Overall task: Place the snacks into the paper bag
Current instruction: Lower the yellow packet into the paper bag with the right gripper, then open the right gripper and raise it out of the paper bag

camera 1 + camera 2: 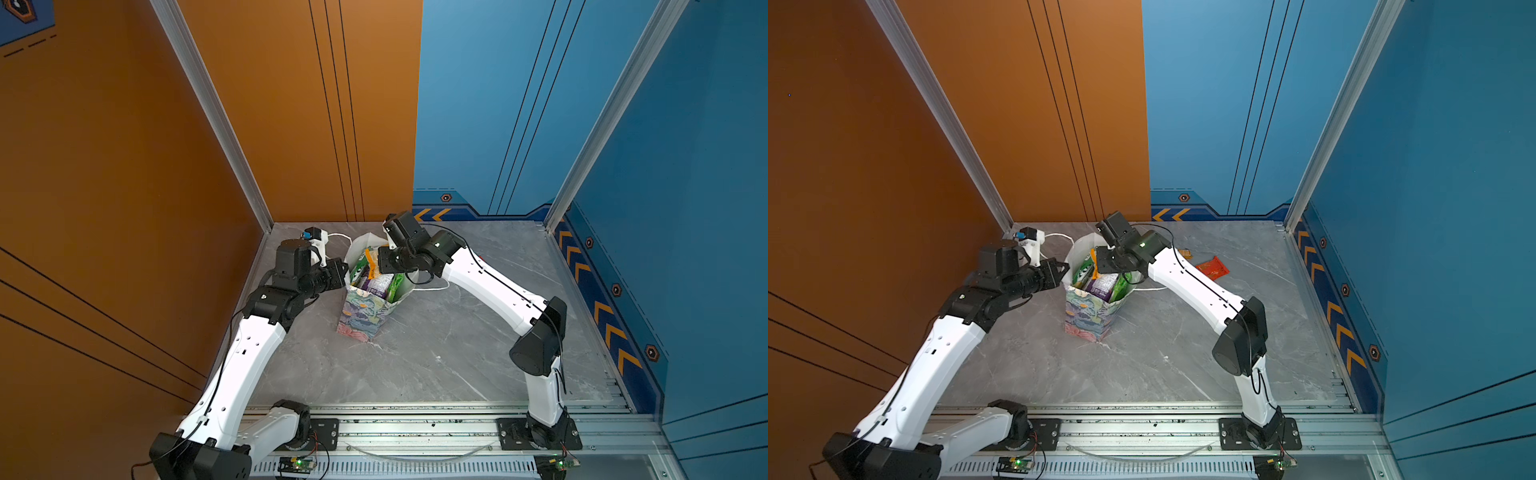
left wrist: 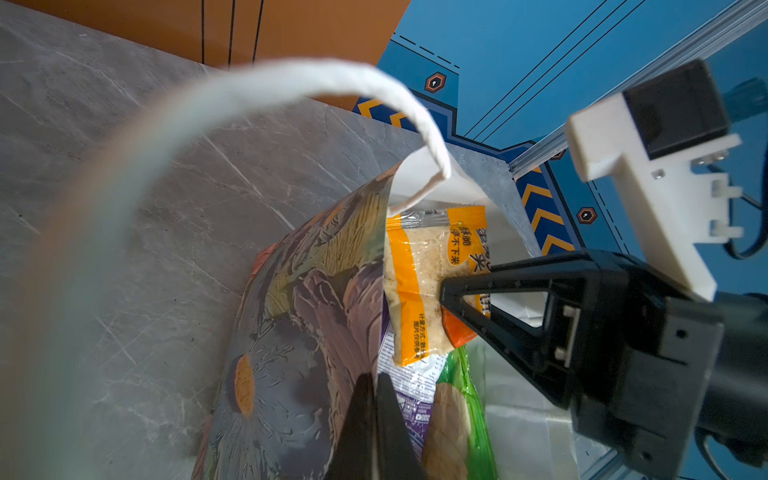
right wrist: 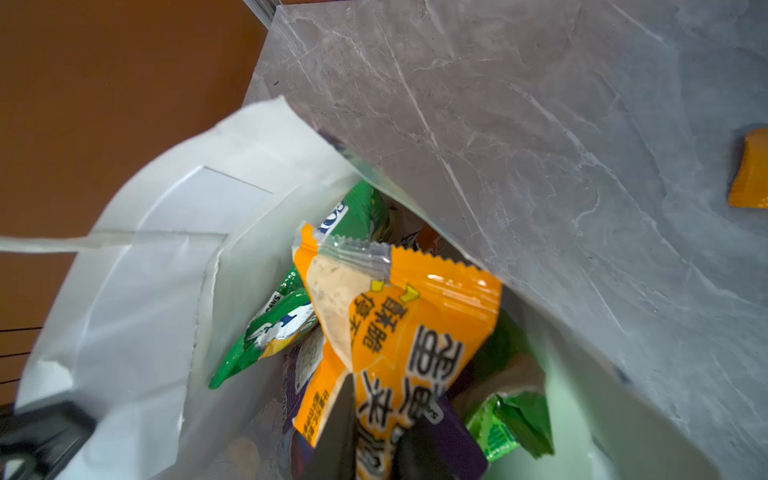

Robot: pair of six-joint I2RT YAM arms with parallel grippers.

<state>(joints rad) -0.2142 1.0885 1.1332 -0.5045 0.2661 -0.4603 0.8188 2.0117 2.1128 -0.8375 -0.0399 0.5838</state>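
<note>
The floral paper bag stands open at the middle back of the table. My left gripper is shut on the bag's left wall at the rim, one finger outside and one inside. My right gripper hangs in the bag's mouth, shut on an orange packet that is partly inside. Inside the bag lie green packets and a purple packet. A red packet and a small orange packet lie on the table right of the bag.
One white cord handle arcs up near the left wrist camera; another lies on the table right of the bag. The orange wall stands close behind and left of the bag. The grey marble table stretches in front.
</note>
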